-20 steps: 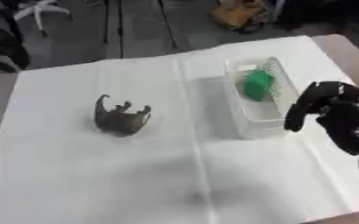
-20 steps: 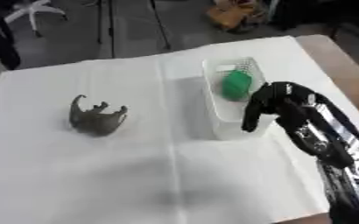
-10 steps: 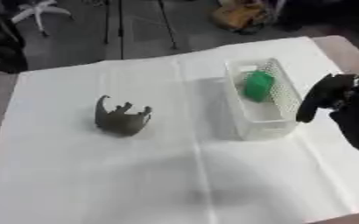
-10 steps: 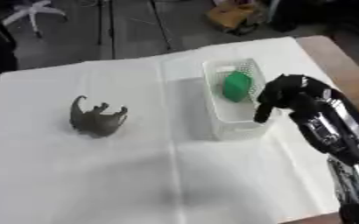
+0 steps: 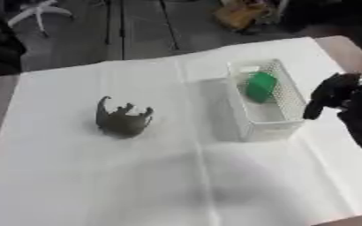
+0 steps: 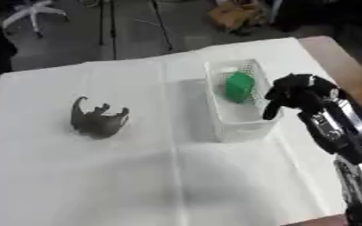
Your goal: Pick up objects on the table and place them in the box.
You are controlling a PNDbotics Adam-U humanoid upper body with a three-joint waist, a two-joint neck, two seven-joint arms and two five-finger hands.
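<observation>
Right hand (image 6: 292, 95) is seen curled, apparently empty, beside the box (image 5: 292, 128); green object (image 5: 259, 86) is inside. Grey toy (image 5: 122, 120) should be approached from above, grasped centrally.

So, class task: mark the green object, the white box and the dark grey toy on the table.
green object (image 5: 260, 86), left eye view, its middle.
white box (image 5: 246, 132), left eye view, near wall.
dark grey toy (image 5: 123, 122), left eye view, its body.

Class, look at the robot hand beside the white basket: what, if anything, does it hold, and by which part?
Nothing. The right robot hand hangs curled and empty beside the basket; the green object lies inside.
</observation>
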